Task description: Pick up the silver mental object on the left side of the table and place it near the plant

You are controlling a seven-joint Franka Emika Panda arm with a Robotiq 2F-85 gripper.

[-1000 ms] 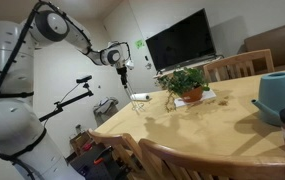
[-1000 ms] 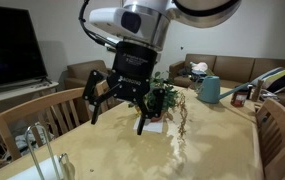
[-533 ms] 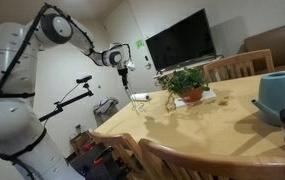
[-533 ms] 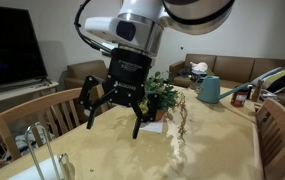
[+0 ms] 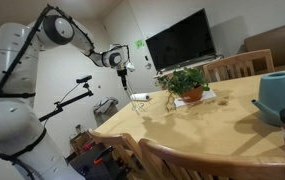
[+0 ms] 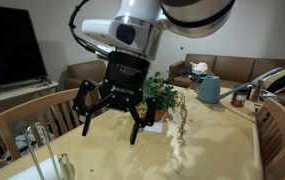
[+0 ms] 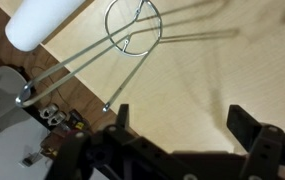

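Light-wood table (image 5: 212, 125) carries potted plant (image 5: 187, 82), teal vessel (image 5: 279, 95), silver wire frame (image 6: 38, 145).

We saw a bulky white robot arm (image 5: 7, 70) built of smooth, rounded, glossy shells, with dark rings where one segment met the next. A thin black cable (image 6: 74, 22) looped along its outside. In an exterior view the last link looked white to pale grey and carried a round black cap on its side. Below it sat a matte black two-fingered tool (image 6: 110, 128) with a boxy body and jointed linkage fingers. In the wrist view its fingers (image 7: 247, 125) appeared as blocky black shapes.
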